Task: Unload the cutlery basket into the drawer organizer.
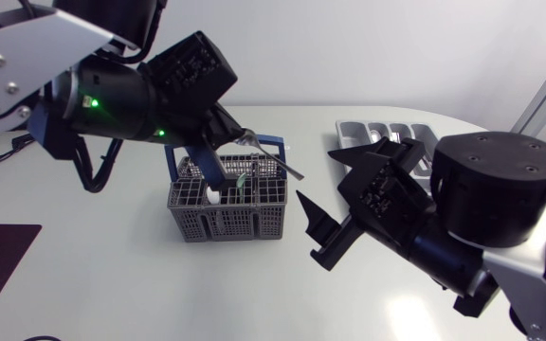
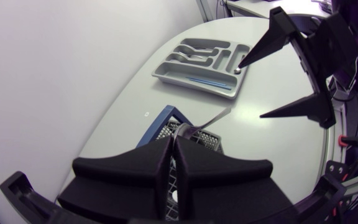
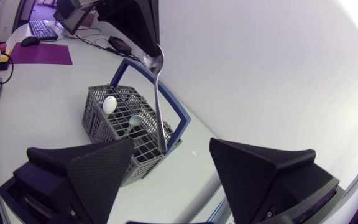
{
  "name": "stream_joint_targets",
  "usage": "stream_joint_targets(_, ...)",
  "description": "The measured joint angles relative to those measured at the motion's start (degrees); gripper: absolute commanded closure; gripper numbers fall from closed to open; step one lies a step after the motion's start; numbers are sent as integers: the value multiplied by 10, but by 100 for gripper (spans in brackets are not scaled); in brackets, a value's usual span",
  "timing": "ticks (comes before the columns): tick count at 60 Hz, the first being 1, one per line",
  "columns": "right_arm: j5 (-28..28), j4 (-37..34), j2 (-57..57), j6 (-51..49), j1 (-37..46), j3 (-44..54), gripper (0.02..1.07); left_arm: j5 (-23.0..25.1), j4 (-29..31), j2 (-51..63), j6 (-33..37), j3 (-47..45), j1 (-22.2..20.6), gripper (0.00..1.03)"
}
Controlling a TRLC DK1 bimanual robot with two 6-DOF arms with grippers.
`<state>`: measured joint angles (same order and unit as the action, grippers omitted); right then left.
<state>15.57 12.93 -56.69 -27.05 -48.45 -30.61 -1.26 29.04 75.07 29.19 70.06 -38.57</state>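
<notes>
A smooth white table [image 1: 112, 275] carried everything. The left arm [image 1: 112, 99], black at its joints, reached in over the basket. The right arm [image 1: 482, 208], grey with a rounded black wrist, hung above the table between basket and organizer.

The drawer organizer [image 2: 166, 74] was a grey moulded tray with long compartments, well apart from the basket. The cutlery basket [image 1: 226, 223] was a grey plastic grid box with a blue hoop handle [image 3: 173, 109].

The left gripper [image 2: 174, 146] had its wedge fingers pressed almost together, pinching a shiny metal spoon [image 3: 158, 106] near its bowl, the handle slanting down at the basket's rim. The right gripper [image 3: 171, 142] stood spread wide, holding nothing.

Inside the basket stood a white spoon [image 3: 109, 104] and a pale green utensil [image 3: 134, 120].
</notes>
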Motion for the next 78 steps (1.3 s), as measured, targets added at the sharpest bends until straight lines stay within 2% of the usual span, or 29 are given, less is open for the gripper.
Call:
stream_joint_targets(4,3,10,-9,-2,-2,0,30,21,18,15,-26,25,-2,100)
stream_joint_targets(13,4,29,-24,-13,-8,0,31,58,55,47,-69,75,-2,100)
stream_joint_targets(17,6,38,-28,-18,-10,0,35,74,70,59,-82,88,-2,100)
stream_joint_targets(29,10,78,-59,-39,-10,0,37,87,87,75,-98,95,-3,100)
stream_joint_targets(40,10,97,-83,-50,-10,0,50,102,96,80,-102,95,-7,100)
stream_joint_targets(60,13,108,-98,-65,-10,0,80,103,101,86,-102,95,-11,100)
stream_joint_targets(74,19,117,-104,-67,-10,-5,80,103,101,89,-102,95,-20,100)
stream_joint_targets(78,21,118,-105,-69,-10,-6,87,103,101,90,-102,95,-21,100)
